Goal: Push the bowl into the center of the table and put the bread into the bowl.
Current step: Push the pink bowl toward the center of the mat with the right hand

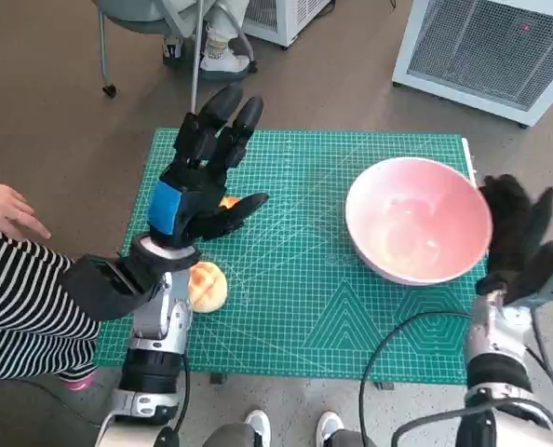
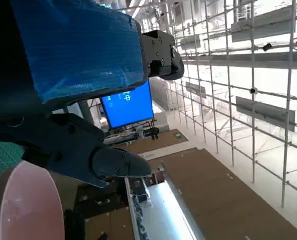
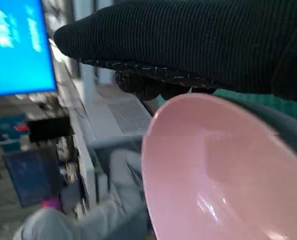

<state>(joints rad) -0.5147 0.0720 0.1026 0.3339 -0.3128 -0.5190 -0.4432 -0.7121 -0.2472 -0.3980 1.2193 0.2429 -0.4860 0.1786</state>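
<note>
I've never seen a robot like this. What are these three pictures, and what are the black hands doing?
It is a robot shaped like a person. One picture looks down from its head; the other two come from small cameras behind each hand. On the green mat sit a pink bowl and a bread roll. Something small and orange peeks out under the left hand; I cannot tell what it is. The left hand, with blue tape, hovers above the mat, fingers spread, holding nothing. The gloved right hand is at the bowl's outer side, where it could push it toward the middle. A person's hand shows at the side.
</note>
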